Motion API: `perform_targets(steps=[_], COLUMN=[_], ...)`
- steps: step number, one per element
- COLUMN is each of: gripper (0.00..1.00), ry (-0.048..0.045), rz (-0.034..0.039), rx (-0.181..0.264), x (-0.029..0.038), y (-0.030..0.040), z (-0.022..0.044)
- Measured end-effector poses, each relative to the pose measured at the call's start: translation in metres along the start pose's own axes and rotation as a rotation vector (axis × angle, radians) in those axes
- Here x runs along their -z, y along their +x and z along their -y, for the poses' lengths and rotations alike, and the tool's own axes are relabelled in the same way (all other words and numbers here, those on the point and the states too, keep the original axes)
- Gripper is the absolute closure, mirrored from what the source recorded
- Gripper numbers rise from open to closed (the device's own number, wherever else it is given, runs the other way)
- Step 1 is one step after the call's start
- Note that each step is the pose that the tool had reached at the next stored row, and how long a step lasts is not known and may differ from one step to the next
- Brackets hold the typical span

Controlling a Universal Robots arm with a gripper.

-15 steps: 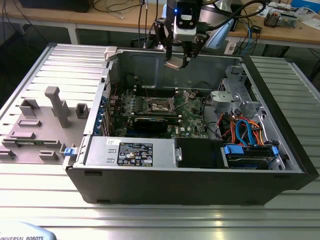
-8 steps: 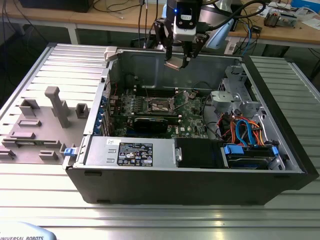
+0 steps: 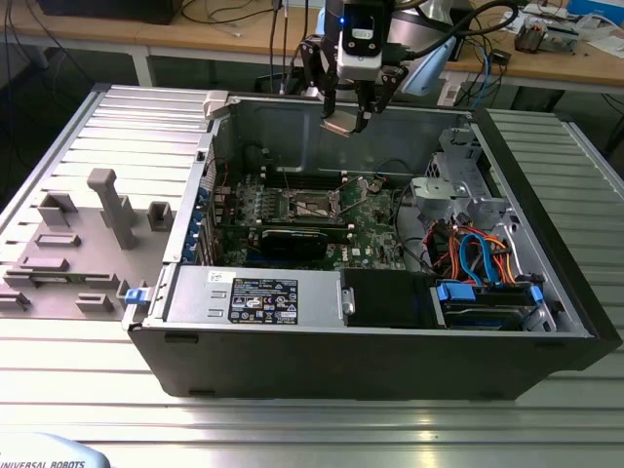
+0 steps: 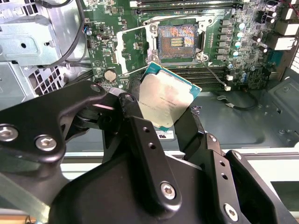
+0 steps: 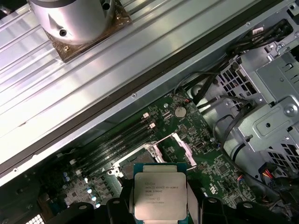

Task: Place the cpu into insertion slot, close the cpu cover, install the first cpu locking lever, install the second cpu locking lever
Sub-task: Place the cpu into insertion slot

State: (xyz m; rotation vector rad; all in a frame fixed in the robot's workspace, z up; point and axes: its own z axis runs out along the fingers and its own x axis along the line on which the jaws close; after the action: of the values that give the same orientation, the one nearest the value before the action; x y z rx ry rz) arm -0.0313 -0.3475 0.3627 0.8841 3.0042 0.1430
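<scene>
The gripper [image 3: 351, 117] hung over the open computer case [image 3: 390, 361], clenched on the cpu [image 4: 166, 95] by its edges — well above the motherboard [image 3: 375, 229]. Below it the insertion slot [image 4: 176, 43] lay bare in plain sight, the cpu cover [image 4: 134, 49] standing open just beside it. The case also held a silver power supply [image 3: 195, 292], a black card [image 3: 292, 244] and a drive cage [image 3: 458, 185] with blue and orange cables [image 3: 478, 255]. Grey fixture blocks [image 3: 112, 210] stood outside — at the exterior view's left.
</scene>
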Motion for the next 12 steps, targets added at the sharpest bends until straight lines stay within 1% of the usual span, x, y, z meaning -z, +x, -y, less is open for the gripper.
perform_targets(steps=[12], gripper=[0.46], ry=[-0.0003], rz=[0.0011], rx=[-0.012], x=[0.0000], y=[0.0000], z=[0.0000])
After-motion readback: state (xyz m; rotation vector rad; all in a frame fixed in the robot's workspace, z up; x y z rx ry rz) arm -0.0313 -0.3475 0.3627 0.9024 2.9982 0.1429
